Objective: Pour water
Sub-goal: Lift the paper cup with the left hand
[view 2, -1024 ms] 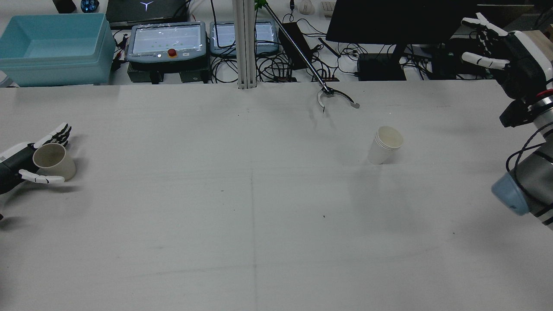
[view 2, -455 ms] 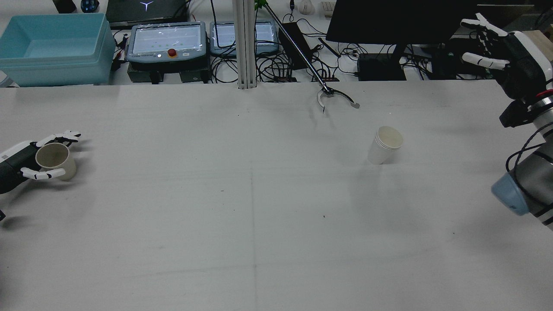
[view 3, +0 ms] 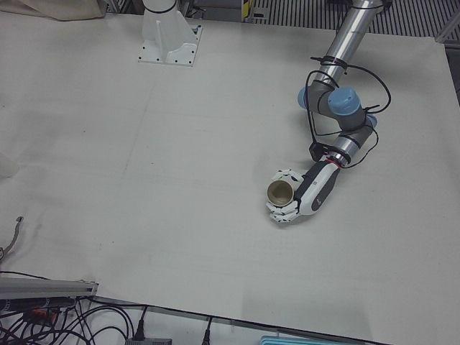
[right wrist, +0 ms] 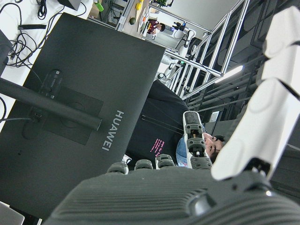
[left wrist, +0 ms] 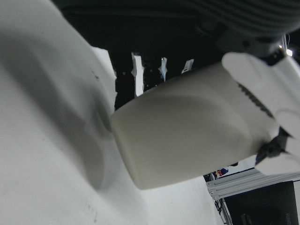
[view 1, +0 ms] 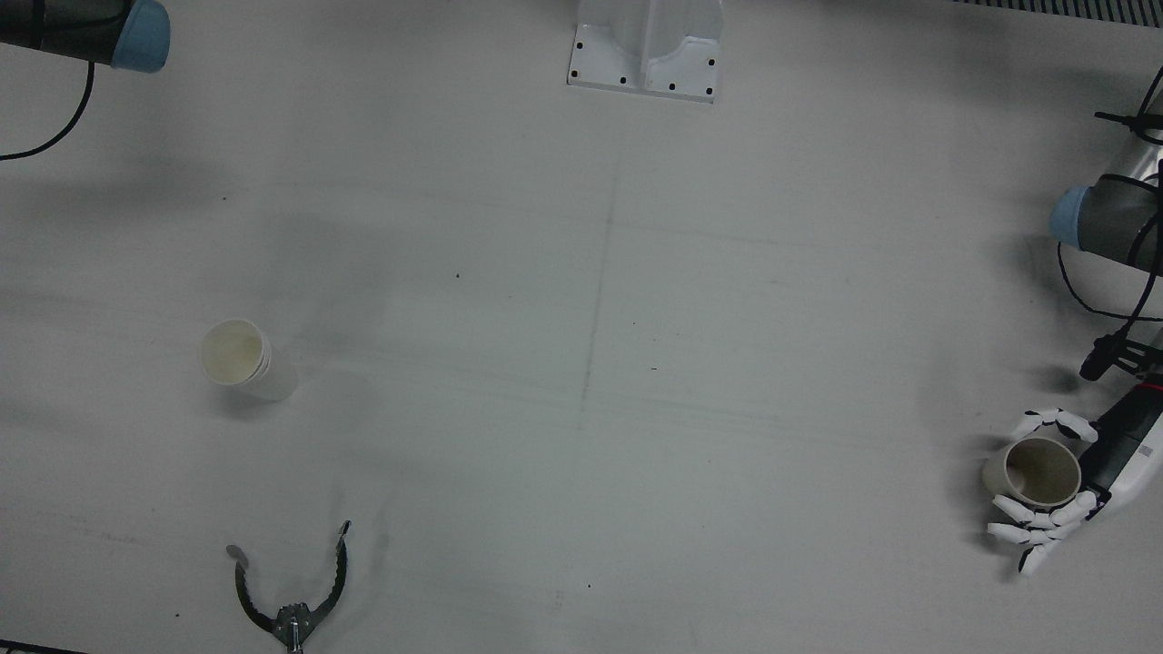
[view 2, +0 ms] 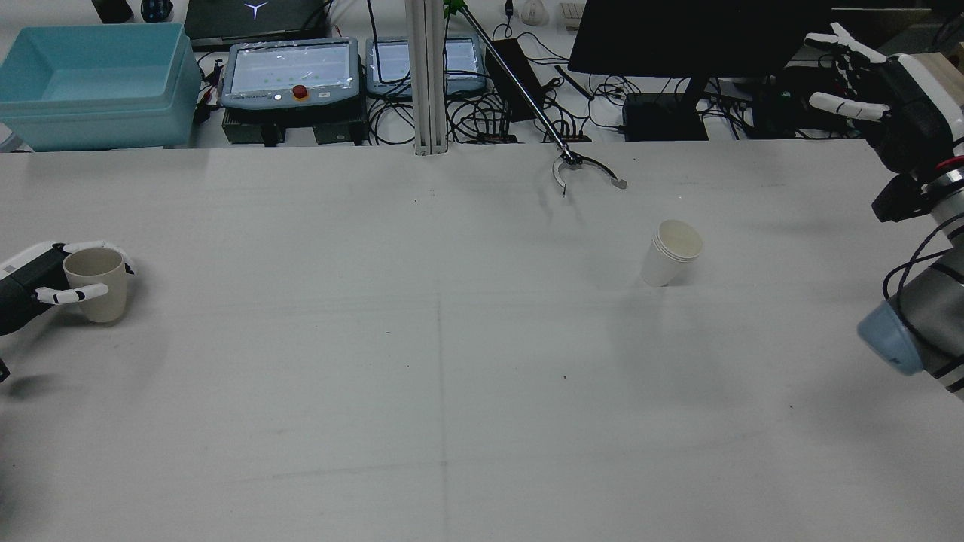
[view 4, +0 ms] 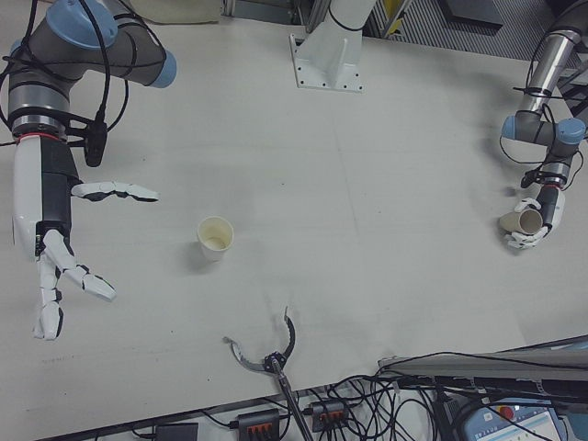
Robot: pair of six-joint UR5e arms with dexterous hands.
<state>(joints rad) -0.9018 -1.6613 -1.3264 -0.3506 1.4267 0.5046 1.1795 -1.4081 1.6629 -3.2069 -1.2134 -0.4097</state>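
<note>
Evidently left hand (view 2: 45, 282) wrapped fingers round beige cup (view 2: 94, 275) at table's left edge, upright to avoid spilling; white paper cup (view 2: 670, 252) awaited right-centre; right hand (view 4: 64, 234) splayed, empty.

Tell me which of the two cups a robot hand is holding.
The beige cup, wrapped by the left robot hand at the table's left edge in the rear view. The white paper cup stands alone, untouched.

Seen in the front view: white cup stack (view 1: 241, 360) at nine o'clock on the table (view 1: 581, 363); grabber tool (view 1: 291, 590) at seven; beige cup (view 1: 1036, 472) at four.
</note>
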